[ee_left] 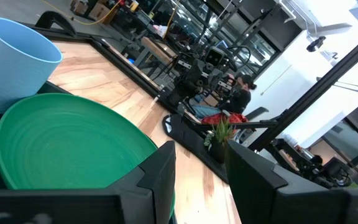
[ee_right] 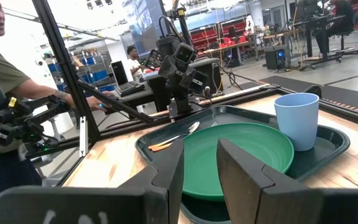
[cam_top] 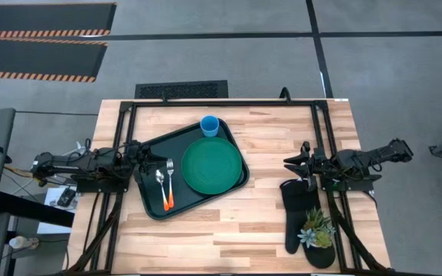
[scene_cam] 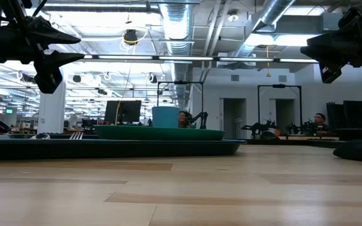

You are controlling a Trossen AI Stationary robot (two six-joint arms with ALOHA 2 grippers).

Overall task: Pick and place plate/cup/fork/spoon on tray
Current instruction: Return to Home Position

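The dark tray (cam_top: 186, 201) lies on the table's left half. On it rest the green plate (cam_top: 212, 165), the light blue cup (cam_top: 209, 125) upright at its far corner, and the spoon (cam_top: 159, 179) and the orange-handled fork (cam_top: 169, 190) side by side on its left part. My left gripper (cam_top: 146, 157) hovers level at the tray's left edge, open, with nothing between its fingers (ee_left: 160, 174). Right of the tray, my right gripper (cam_top: 294, 162) also hovers level and open, its fingers (ee_right: 241, 168) pointing toward the plate (ee_right: 241, 146).
A black oven mitt (cam_top: 296, 215) lies on the table's right near part, with a small potted plant (cam_top: 317, 230) on its near end. Bare wood shows between tray and mitt and along the near edge. People are in the room beyond the table.
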